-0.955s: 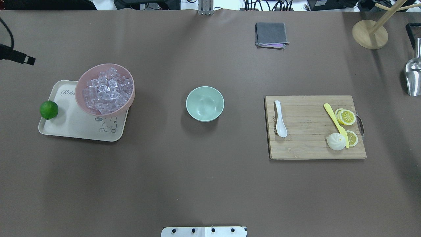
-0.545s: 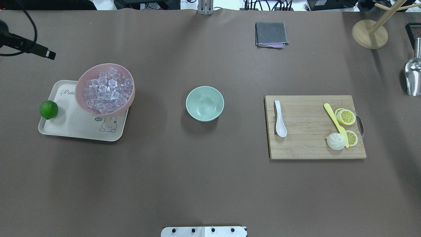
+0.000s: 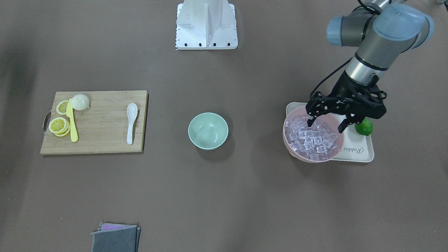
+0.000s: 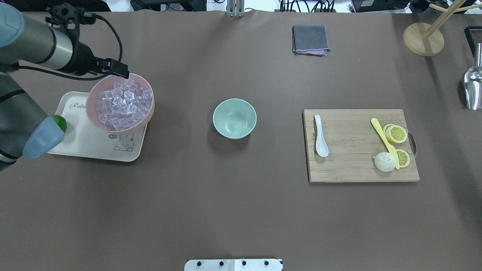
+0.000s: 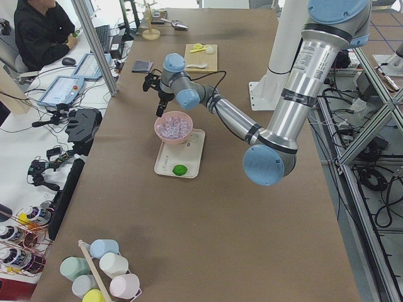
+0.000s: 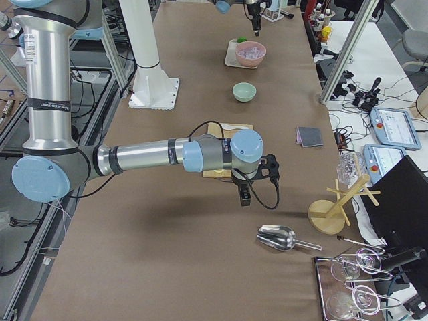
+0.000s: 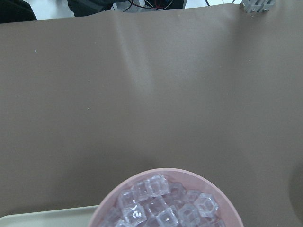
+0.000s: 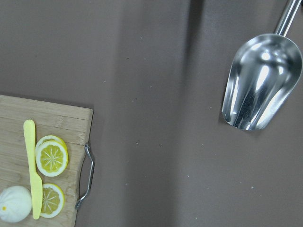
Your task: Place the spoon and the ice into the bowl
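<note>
The white spoon (image 4: 321,137) lies on the left part of a wooden cutting board (image 4: 354,165); it also shows in the front view (image 3: 131,120). The mint-green bowl (image 4: 234,118) stands empty at the table's middle. Several clear ice cubes (image 4: 122,103) fill a pink bowl (image 4: 92,113) on a cream tray (image 4: 86,145). My left gripper (image 3: 325,125) is open and empty, hovering well above the ice (image 3: 311,138) at the pink bowl's far rim. My right gripper (image 6: 244,194) shows only in the right side view, off the board's right end; it is empty, but I cannot tell whether it is open.
A lime (image 3: 364,127) sits on the tray. A yellow knife (image 4: 384,141), lemon slices (image 4: 397,133) and a white bun (image 4: 385,162) lie on the board. A metal scoop (image 4: 472,88), a wooden stand (image 4: 423,39) and a grey cloth (image 4: 310,39) are at the far side.
My left arm has swung in from the table's left edge, bringing its gripper over the pink bowl of ice. Nothing else has moved.
</note>
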